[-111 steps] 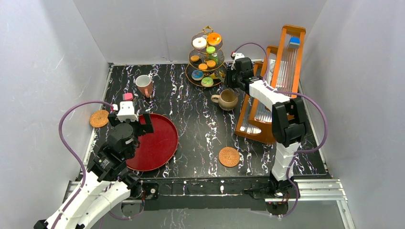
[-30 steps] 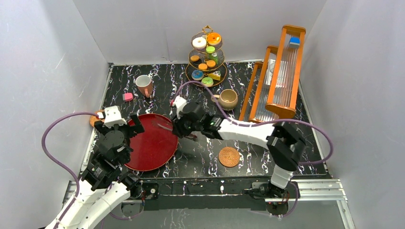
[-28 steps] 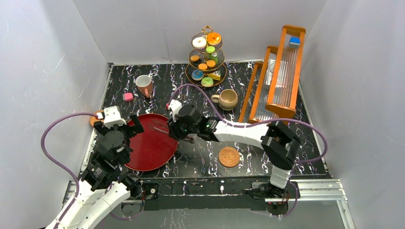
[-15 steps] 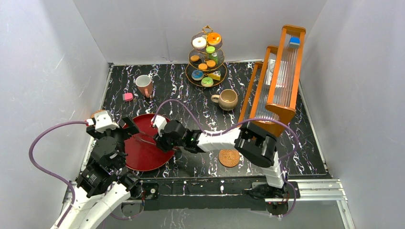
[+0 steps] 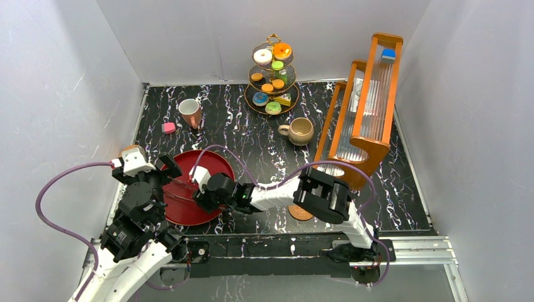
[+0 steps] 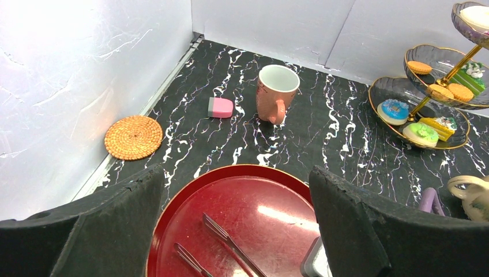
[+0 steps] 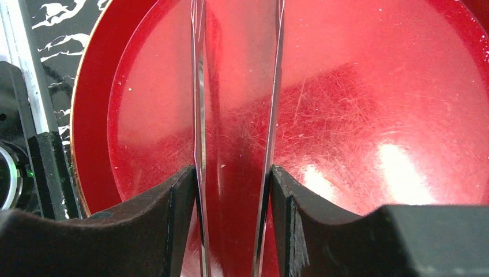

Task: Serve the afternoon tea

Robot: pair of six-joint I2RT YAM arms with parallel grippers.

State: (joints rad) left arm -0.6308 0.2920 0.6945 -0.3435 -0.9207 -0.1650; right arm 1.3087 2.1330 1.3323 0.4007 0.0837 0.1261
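While the right pincer (image 7: 232, 179) clamps one tongs (image 6: 230, 243), the left pincer (image 6: 236, 179) gapes empty near two mugs (image 6: 277, 92) (image 5: 300, 130), two coasters (image 6: 134, 137) (image 5: 298, 214).

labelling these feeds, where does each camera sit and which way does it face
Top external: high behind the arm bases, looking down on the table; both arms show.
Left wrist: by the near side of the red tray, facing the mug and stand; the open left gripper frames it.
Right wrist: low over the tray, looking along the tongs between the right gripper fingers.
Both wrist views share tray and tongs.
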